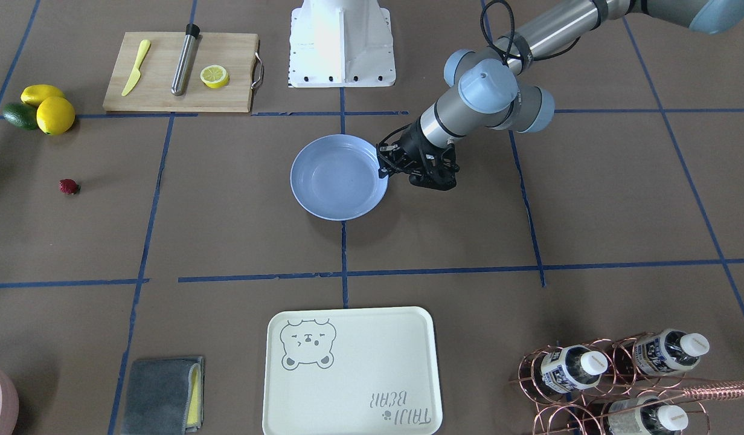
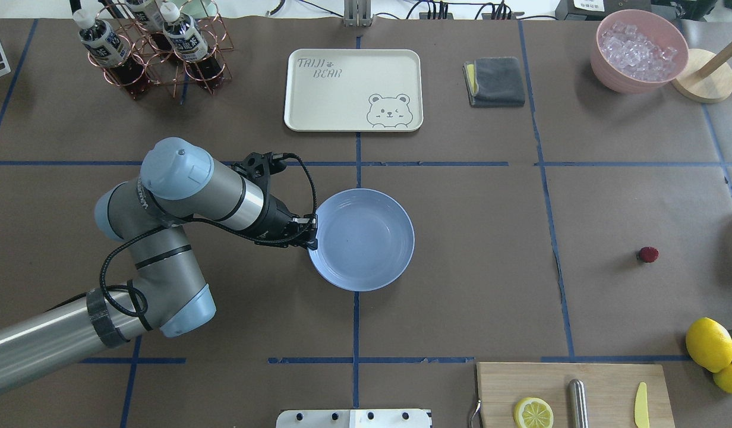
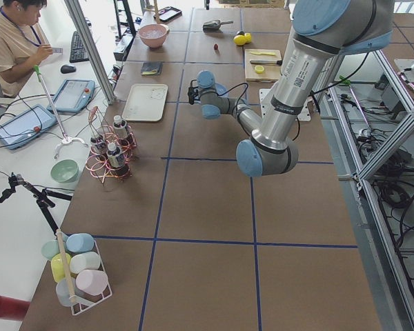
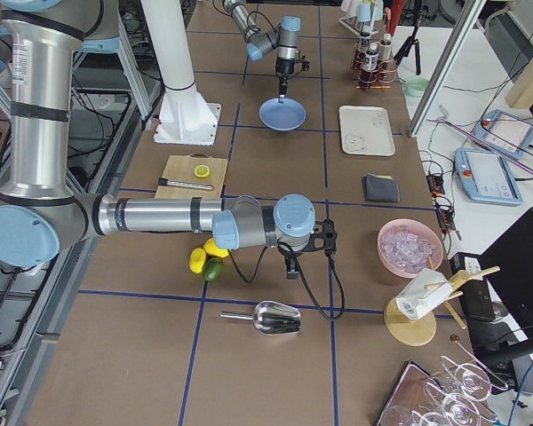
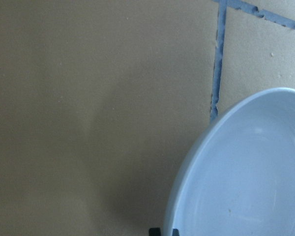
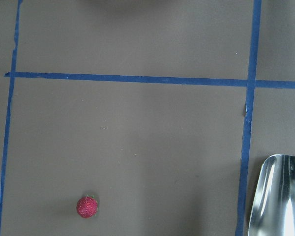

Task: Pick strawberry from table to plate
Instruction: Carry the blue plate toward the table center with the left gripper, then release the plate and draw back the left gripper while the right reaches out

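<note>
The tiny dark-red strawberry (image 2: 647,254) lies alone on the brown table (image 2: 491,267), far to the right in the overhead view and at the left (image 1: 69,186) of the front view. The pale-blue plate (image 2: 361,239) hangs empty just above the table's middle. My left gripper (image 2: 309,233) is at its left rim; the left wrist view shows the two fingertips (image 5: 154,230) narrowly straddling that rim (image 5: 187,172), shut on it. My right gripper (image 4: 290,271) shows only in the exterior right view, pointing down; it is open. Its wrist camera sees the strawberry (image 6: 87,207) low and left.
Two lemons (image 2: 709,343) and an avocado (image 1: 19,115) lie near the strawberry. A cutting board (image 2: 571,395) holds a lemon half, steel rod and yellow knife. A metal scoop (image 6: 280,196), cream bear tray (image 2: 353,89), grey cloth (image 2: 494,81), ice bowl (image 2: 639,50) and bottle rack (image 2: 146,50) stand farther off.
</note>
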Controlling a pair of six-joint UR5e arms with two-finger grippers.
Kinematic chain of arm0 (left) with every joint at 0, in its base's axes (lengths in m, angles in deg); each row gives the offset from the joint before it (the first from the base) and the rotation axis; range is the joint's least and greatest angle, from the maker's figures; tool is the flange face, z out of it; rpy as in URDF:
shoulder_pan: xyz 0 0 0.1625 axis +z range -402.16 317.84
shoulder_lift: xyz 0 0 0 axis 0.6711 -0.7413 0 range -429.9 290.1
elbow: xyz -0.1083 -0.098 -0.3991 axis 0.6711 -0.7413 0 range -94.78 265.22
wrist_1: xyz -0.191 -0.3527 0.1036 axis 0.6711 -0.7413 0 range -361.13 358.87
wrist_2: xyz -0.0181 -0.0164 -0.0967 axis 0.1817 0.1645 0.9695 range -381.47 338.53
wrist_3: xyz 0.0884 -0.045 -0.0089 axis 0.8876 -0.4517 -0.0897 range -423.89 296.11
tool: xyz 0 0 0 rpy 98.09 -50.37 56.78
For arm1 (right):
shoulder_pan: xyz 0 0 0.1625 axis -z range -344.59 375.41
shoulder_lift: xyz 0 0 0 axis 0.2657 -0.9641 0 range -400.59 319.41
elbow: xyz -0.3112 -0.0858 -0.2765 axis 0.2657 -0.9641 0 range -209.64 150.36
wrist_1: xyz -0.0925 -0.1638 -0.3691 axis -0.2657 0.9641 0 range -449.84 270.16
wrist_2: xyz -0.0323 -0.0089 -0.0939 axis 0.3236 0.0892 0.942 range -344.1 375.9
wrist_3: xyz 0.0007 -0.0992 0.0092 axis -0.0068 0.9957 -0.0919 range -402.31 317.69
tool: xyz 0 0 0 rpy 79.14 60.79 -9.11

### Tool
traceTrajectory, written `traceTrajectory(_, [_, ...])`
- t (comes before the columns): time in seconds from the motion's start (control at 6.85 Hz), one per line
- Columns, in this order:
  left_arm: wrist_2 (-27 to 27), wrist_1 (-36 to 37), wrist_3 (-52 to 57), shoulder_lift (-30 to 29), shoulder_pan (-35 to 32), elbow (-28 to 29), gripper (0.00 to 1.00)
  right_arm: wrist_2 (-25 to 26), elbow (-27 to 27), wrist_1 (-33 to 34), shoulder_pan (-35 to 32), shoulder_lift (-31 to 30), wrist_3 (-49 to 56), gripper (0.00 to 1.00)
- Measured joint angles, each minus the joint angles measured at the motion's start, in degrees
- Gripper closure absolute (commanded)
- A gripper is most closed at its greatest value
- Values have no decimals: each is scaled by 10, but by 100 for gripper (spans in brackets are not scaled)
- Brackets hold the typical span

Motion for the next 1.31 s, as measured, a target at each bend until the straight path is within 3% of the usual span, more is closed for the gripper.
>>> traceTrajectory(0.29, [-14, -35, -1, -1, 3, 26, 100, 0, 0, 0, 1, 0, 0, 0])
traceTrajectory(0.58, [-17, -38, 1, 2, 3, 29, 45, -1, 1, 0, 2, 0, -1, 0])
traceTrajectory(0.73, [-18, -39, 1, 3, 3, 28, 27, -6, 1, 0, 5, 1, -1, 0])
traceTrajectory(1.02, [-17, -40, 2, 11, -4, 13, 27, -24, 7, -2, 35, 1, -6, 0])
traceTrajectory(1.31, [-12, -39, 5, 43, -40, -43, 27, -27, 25, -15, 69, 0, -64, 0])
